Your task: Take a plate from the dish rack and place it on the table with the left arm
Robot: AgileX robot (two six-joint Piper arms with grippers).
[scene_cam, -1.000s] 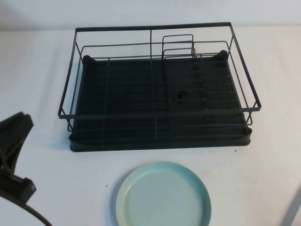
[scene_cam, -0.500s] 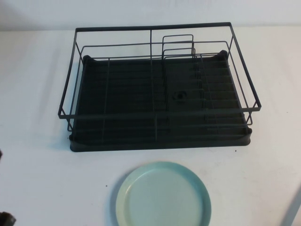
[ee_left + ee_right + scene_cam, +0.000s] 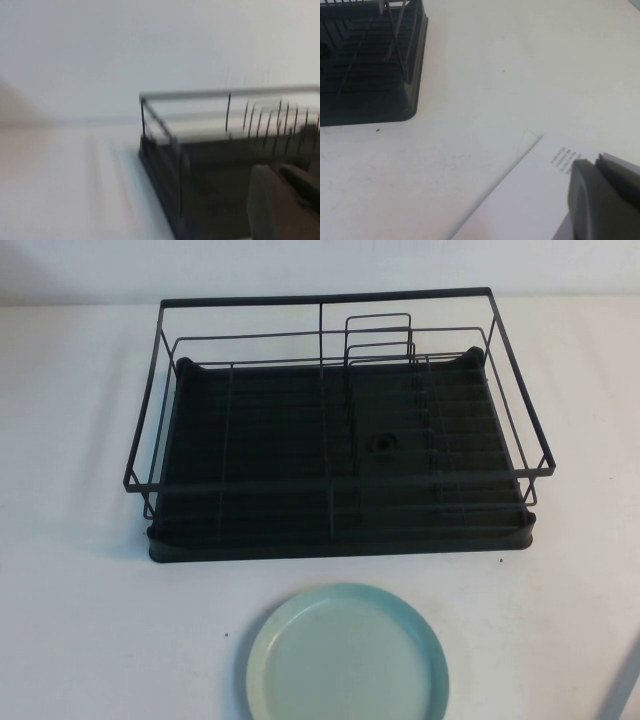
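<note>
The pale mint plate (image 3: 347,660) lies flat on the white table (image 3: 80,620), just in front of the dish rack (image 3: 340,460). The black wire rack holds nothing on its ribbed tray. Neither arm shows in the high view. In the left wrist view my left gripper (image 3: 277,172) hangs off to the rack's side, fingers pressed together and empty, with the dish rack (image 3: 210,165) beyond it. In the right wrist view my right gripper (image 3: 596,161) is shut and empty over a white sheet, away from the dish rack (image 3: 365,75).
A white printed sheet or box (image 3: 535,195) lies under the right gripper, and its pale edge (image 3: 625,685) shows at the table's near right corner. Bare table (image 3: 485,75) lies on both sides of the rack.
The left arm, seen at the lower left of the high view a second ago, has drawn back out of that view. Plate and rack have not moved.
</note>
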